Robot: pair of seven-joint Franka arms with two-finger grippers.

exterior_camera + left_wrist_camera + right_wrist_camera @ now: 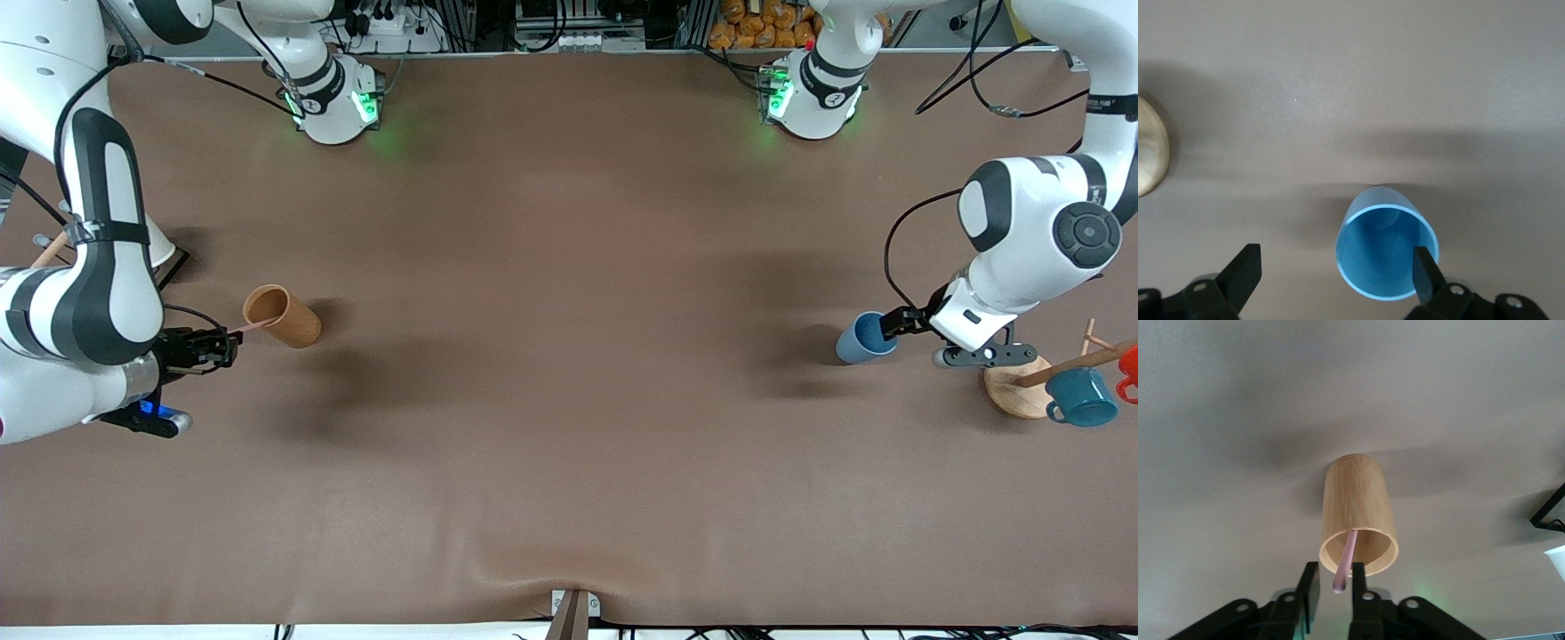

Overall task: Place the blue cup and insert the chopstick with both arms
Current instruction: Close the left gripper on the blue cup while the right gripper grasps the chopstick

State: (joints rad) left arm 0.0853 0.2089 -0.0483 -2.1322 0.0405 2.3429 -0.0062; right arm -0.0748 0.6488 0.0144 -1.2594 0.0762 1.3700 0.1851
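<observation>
Standing at mid-right of the front frame on the brown bench [569, 400], the blue cup [864, 339] has the left gripper [898, 322] at its rim, jaws spread, one finger [1426, 275] inside the mouth. At mid-left, the right gripper [218, 347] is closing on the pink chopstick [249, 328], whose tip sits inside the brown cup [281, 316]. Lower right: wooden rack base [1016, 389], teal mug [1081, 397].
</observation>
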